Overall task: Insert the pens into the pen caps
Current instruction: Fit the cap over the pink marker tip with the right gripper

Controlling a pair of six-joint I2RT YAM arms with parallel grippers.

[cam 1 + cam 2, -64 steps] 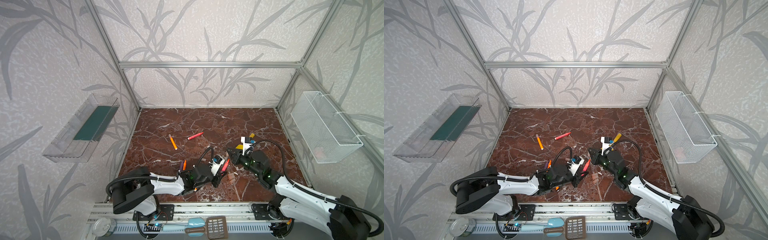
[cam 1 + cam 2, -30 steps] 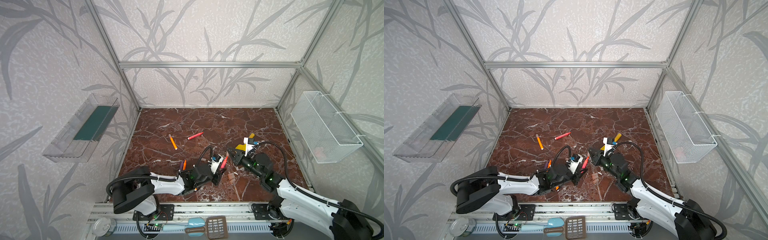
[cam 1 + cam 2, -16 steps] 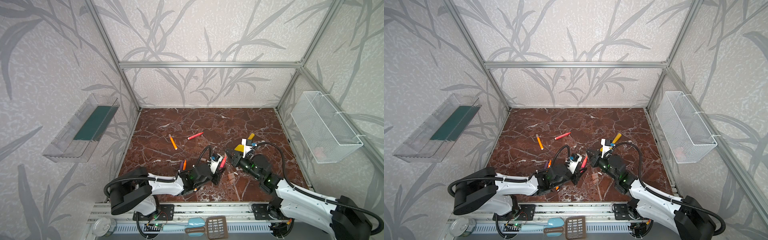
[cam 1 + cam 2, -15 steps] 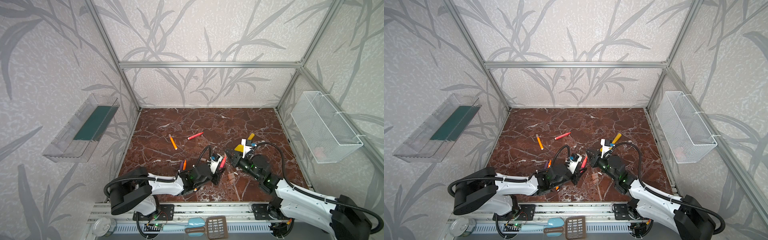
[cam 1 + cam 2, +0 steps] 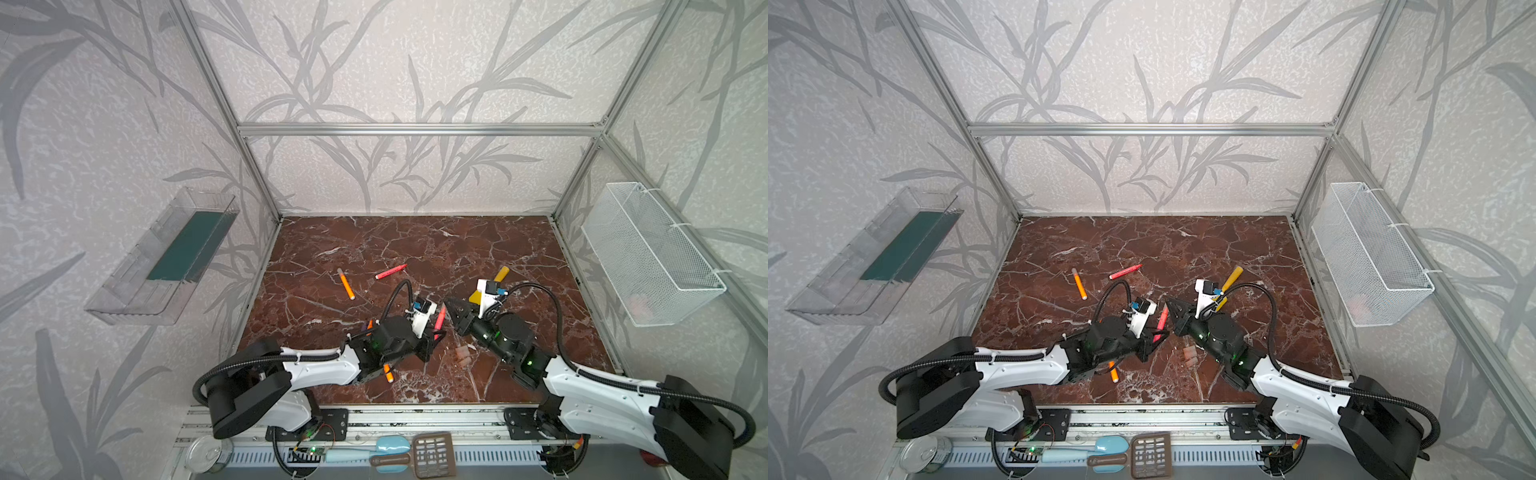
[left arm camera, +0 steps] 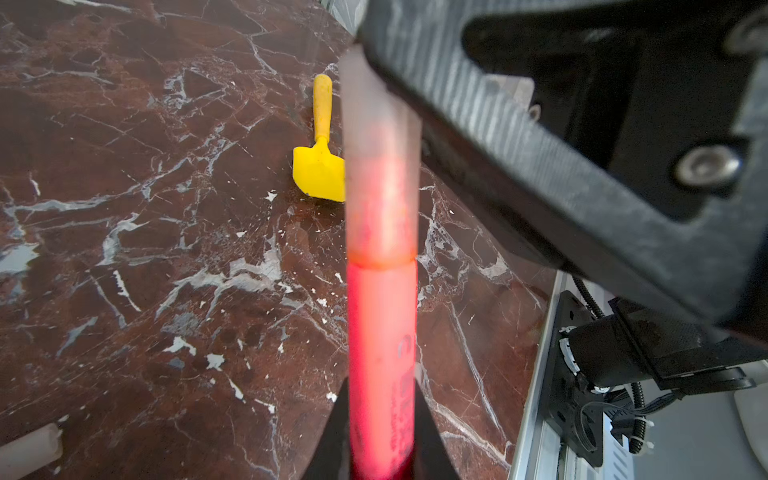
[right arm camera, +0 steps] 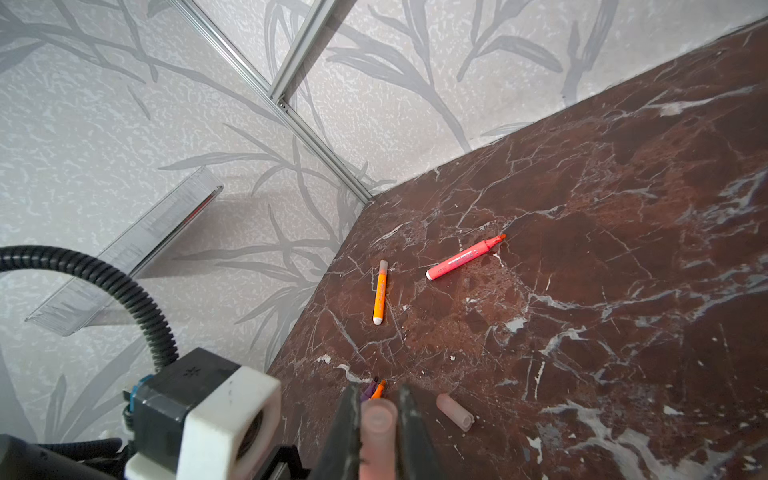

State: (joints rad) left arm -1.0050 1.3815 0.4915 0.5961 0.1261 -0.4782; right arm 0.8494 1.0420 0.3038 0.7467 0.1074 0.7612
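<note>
Near the front middle of the surface (image 5: 415, 249), my left end effector (image 5: 433, 334) pinches a red-pink pen (image 5: 439, 319), tilted upward. My right end effector (image 5: 452, 303) is pressed onto a pale pen cap (image 7: 377, 419) that sits over that pen's upper end. More loose caps (image 5: 462, 354) lie nearby on the marble.

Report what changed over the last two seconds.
The right pincer, shut on a translucent pale plastic cap, moved toward the left pincer and pushed the cap over the end of the red-pink marker pen held there. Both grips stayed shut; the loose pens, spare caps and yellow spatula stayed put.
</note>
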